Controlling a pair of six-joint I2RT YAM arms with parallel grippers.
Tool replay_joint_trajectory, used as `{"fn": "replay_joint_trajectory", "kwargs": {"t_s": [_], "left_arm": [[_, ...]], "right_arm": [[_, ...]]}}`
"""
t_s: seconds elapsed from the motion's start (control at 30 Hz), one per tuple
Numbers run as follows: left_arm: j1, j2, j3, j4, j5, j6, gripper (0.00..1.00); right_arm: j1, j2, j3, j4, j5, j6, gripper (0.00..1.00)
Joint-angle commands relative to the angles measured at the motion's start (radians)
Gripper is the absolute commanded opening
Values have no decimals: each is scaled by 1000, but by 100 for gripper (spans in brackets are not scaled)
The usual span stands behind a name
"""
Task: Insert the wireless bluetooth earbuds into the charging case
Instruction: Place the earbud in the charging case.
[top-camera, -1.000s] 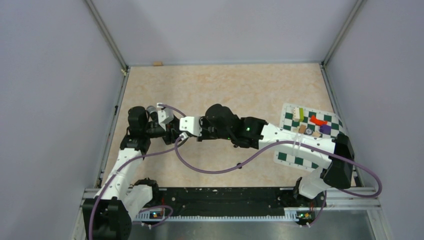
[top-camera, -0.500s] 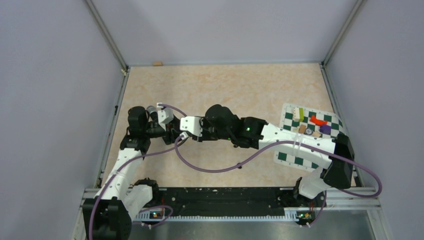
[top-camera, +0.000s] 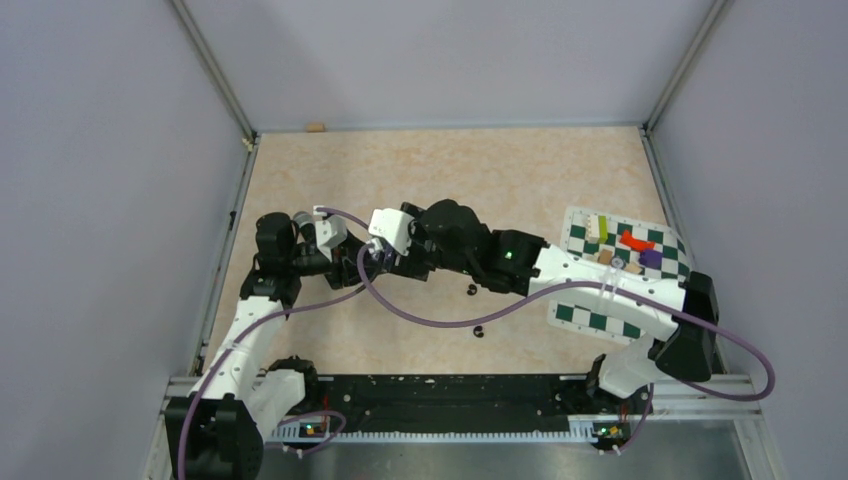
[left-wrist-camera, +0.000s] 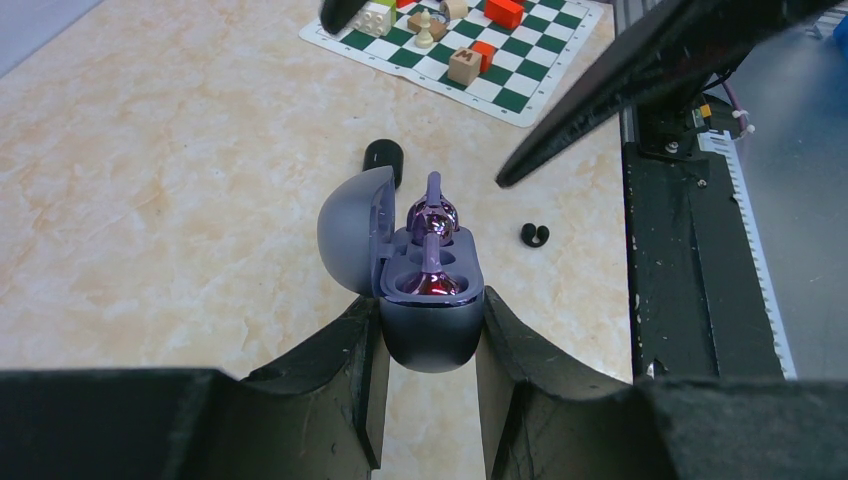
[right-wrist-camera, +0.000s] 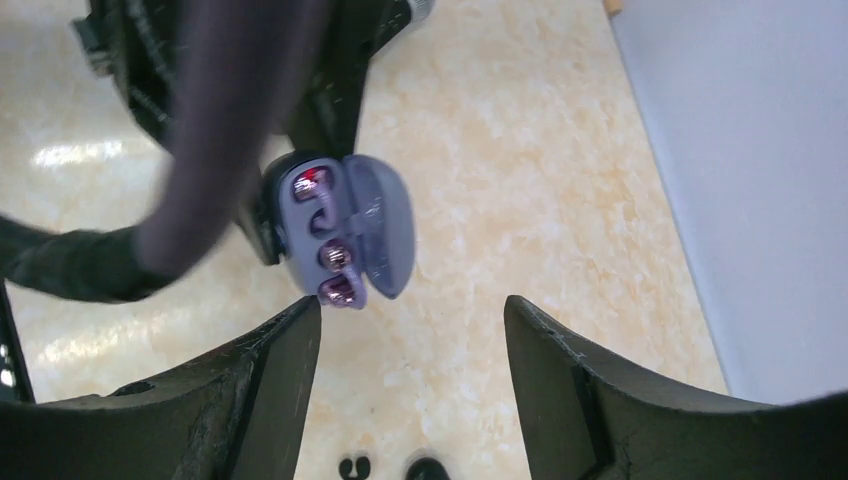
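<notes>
Seen from above, two robot arms meet over a beige marble-patterned table (top-camera: 500, 170), a little toward 9 o'clock from its centre. A green-and-white checkered mat (top-camera: 575, 312) with small coloured blocks (left-wrist-camera: 484, 52) lies at the 3 o'clock side.

The left claw (left-wrist-camera: 428, 310) is closed tight on the charging case (left-wrist-camera: 432, 335), a dark purple-grey oval pinched by its sides between the two black fingers (left-wrist-camera: 340, 360). The case lid (left-wrist-camera: 350, 240) is flipped open toward 9 o'clock in the left wrist view. The purple earbuds (left-wrist-camera: 432, 216) lie in the wells of the case, shiny, with a thin stem pointing toward 12 o'clock. Whether they are pressed fully home cannot be told.

The right claw (right-wrist-camera: 412, 308) is spread wide and holds nothing. In its own view the open case sits at about 11 o'clock, beyond its fingertips and not touching them.

A black earbud (left-wrist-camera: 535, 235) lies on the table at 2 o'clock from the case, near the black rail (left-wrist-camera: 680, 300). A larger black rounded object lies at 11 o'clock, just past the lid. A purple cable (top-camera: 430, 320) curves across the table.
</notes>
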Motion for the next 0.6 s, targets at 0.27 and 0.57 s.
{"fn": "replay_joint_trajectory", "kwargs": {"t_s": [0.27,0.57], "left_arm": [[-3,-18,10,50,23,1,0],[-2,-21,10,50,23,2,0]], "right_arm": [[-39,-30,-19,214,114,192,68],[-39,2,-20,210,79,218,68]]}}
